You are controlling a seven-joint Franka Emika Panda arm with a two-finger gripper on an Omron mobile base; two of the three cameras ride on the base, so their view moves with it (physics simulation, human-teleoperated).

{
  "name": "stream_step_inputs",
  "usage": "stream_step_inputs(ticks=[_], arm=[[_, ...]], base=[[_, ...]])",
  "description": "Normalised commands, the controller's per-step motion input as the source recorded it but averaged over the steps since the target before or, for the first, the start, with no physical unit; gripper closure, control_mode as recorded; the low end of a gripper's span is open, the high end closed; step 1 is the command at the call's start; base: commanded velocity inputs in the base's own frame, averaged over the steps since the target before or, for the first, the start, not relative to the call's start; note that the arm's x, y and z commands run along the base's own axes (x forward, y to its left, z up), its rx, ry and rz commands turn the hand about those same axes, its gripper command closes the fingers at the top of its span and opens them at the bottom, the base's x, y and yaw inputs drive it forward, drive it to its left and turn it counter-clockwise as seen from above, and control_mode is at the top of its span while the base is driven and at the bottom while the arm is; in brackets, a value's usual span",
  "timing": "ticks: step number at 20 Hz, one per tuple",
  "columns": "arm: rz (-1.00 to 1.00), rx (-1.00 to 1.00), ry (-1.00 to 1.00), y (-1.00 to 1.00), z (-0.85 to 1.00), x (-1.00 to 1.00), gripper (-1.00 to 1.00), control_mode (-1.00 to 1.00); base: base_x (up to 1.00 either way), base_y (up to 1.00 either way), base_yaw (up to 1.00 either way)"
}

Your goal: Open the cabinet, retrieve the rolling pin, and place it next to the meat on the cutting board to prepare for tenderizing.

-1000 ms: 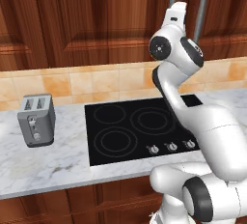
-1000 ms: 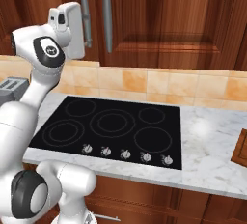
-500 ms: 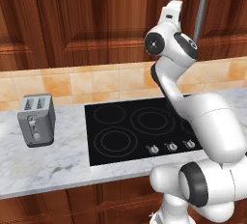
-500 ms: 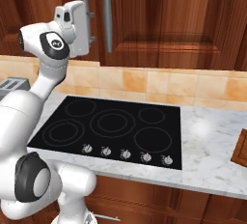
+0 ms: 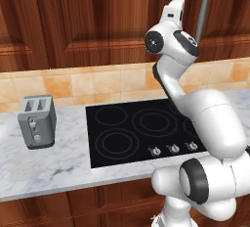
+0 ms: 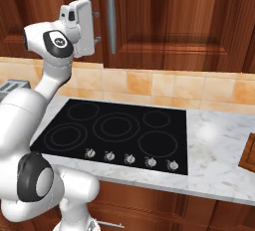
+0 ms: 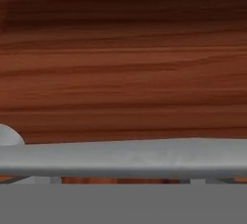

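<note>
Cabinet [image 6: 169, 21] doors closed; tool [image 6: 94, 28] apparently at handle [image 7: 125, 156]

Even, bright rendered light, soft faint shadows, mild sheen on the black stovetop [image 5: 141, 130], close hand view soft and blurry

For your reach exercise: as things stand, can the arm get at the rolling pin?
Probably not yet. The cabinet doors look shut, so anything inside is behind wood. The hand is raised at the left door's handle, which lies close across the hand view; whether the jaws hold it cannot be told.
</note>
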Motion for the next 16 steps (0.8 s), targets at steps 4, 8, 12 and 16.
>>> stream_step_inputs(ticks=[4, 8, 12, 16], arm=[[-0.02, 0.00, 0.00, -0.09, 0.00, 0.29, -1.00, -1.00], [-0.02, 0.00, 0.00, -0.12, 0.00, 0.25, -1.00, -1.00], [-0.02, 0.00, -0.02, -0.21, -0.04, 0.07, -1.00, -1.00], [-0.04, 0.00, -0.04, -0.32, -0.10, 0.00, -1.00, -1.00]], base=[[0.00, 0.00, 0.00], [0.00, 0.00, 0.00], [0.00, 0.00, 0.00], [0.00, 0.00, 0.00]])
